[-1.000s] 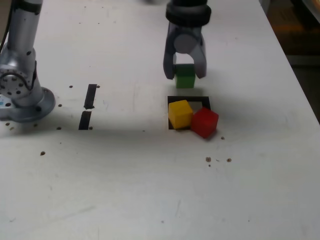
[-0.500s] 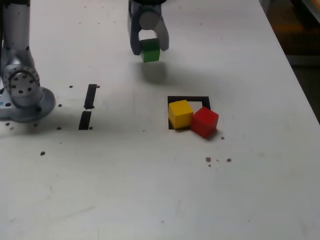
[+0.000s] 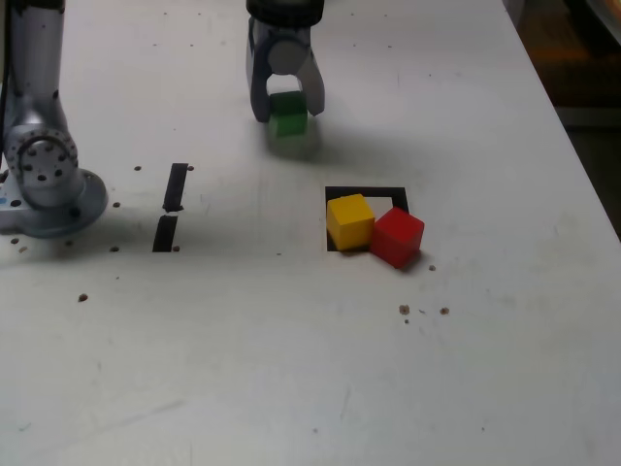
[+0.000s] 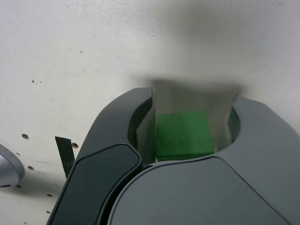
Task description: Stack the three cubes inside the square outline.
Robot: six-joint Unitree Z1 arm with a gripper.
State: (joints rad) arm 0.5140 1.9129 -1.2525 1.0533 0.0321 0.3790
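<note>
White tabletop (image 3: 291, 330), taped square outline (image 3: 367, 190) partly covered by yellow cube (image 3: 350, 222), red cube (image 3: 397, 238)

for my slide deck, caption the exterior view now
Green cube between the gripper's jaws, yellow and red cubes by the square outline

White matte tabletop (image 3: 262, 340), small brown holes and specks dotting it, bearing: yellow matte cube (image 3: 349, 222) and red matte cube (image 3: 397, 238), sitting side by side over black tape square outline (image 3: 367, 192); two short black tape strips (image 3: 176, 186), lying toward the exterior view's left.
</note>
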